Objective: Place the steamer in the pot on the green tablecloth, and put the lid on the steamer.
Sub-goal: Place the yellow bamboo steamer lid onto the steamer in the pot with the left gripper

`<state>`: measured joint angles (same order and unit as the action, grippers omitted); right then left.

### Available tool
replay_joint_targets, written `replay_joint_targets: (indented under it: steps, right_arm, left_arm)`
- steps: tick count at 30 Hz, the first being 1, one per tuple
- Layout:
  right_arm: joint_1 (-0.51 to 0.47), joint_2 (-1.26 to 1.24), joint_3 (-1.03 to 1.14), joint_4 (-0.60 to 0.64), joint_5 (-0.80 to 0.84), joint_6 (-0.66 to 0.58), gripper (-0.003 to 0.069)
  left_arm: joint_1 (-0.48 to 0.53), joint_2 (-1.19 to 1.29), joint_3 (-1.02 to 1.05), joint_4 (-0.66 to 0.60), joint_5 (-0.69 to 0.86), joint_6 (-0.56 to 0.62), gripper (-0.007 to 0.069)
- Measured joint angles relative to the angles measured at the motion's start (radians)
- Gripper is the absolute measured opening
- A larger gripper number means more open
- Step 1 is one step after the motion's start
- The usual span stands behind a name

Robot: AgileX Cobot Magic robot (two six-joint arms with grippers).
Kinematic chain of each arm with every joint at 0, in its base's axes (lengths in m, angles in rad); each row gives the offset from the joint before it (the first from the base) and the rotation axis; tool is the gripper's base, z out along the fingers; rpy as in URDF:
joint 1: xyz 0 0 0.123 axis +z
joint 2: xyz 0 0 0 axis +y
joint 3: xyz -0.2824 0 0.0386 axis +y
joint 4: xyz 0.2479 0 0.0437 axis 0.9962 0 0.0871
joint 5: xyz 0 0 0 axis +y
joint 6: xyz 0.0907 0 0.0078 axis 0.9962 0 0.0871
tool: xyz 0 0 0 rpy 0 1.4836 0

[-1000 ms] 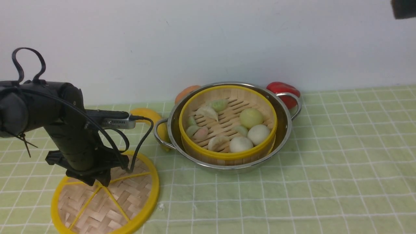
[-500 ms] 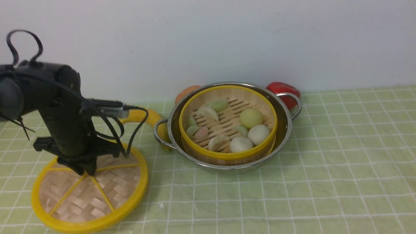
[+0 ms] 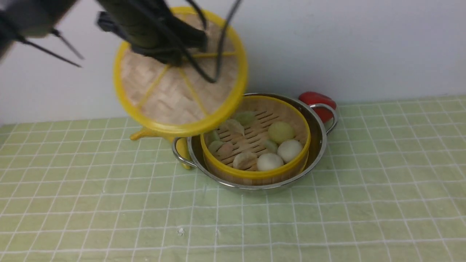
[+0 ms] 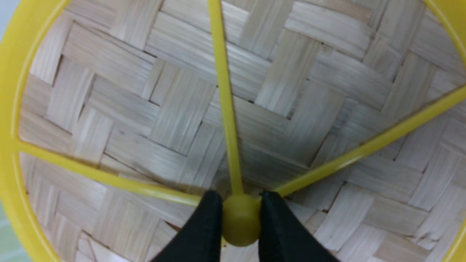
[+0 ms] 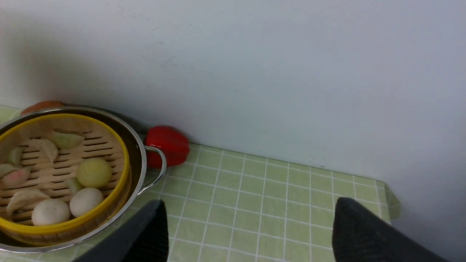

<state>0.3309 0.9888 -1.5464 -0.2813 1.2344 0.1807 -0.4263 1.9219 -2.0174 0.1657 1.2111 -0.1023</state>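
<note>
Found the left pincer [image 4: 239,202] clenched on the yellow hub [image 4: 240,222] of the lid [image 3: 171,98], one black fingertip [image 4: 209,211] pressed on each side. Logged the lid up in the air, off the green tablecloth [image 3: 327,218], tilted with its spoked face toward the front camera, left of and above the pot [image 3: 317,143]. Saw its lower rim overlapping the pot's back-left edge in the front view; cannot tell whether they touch. Recorded the steamer [image 3: 255,174] seated inside the pot, uncovered, with toy buns and dumplings on its slats. Placed the pot on the cloth near the wall. Noted a red item [image 3: 316,100] just behind the pot's right handle, a yellow item [image 3: 145,134] by the left handle. Found the right pincer [image 5: 249,203] released, spread wide, grasping nothing, above the cloth right of the pot.
</note>
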Motion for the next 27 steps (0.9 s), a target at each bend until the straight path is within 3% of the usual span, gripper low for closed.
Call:
replay_joint_targets:
  steps: [3, 7, 16, 27]
  right_arm:
    - [0.000, 0.000, 0.000, 0.000, 0.000, 0.005, 0.0582]
    - [0.000, 0.000, 0.001, 0.000, 0.000, 0.010, 0.0582]
    - [0.000, 0.000, 0.002, 0.012, 0.000, 0.010, 0.0578]
    - [0.000, -0.001, 0.002, 0.015, 0.000, 0.013, 0.0502]
  left_arm:
    - [-0.099, 0.154, -0.094, -0.011, 0.001, 0.000, 0.0117]
    - [-0.137, 0.294, -0.181, -0.013, 0.013, 0.000, 0.0117]
    - [-0.141, 0.436, -0.326, 0.014, 0.025, 0.000, 0.0117]
    - [-0.140, 0.446, -0.331, 0.025, 0.031, 0.000, 0.0117]
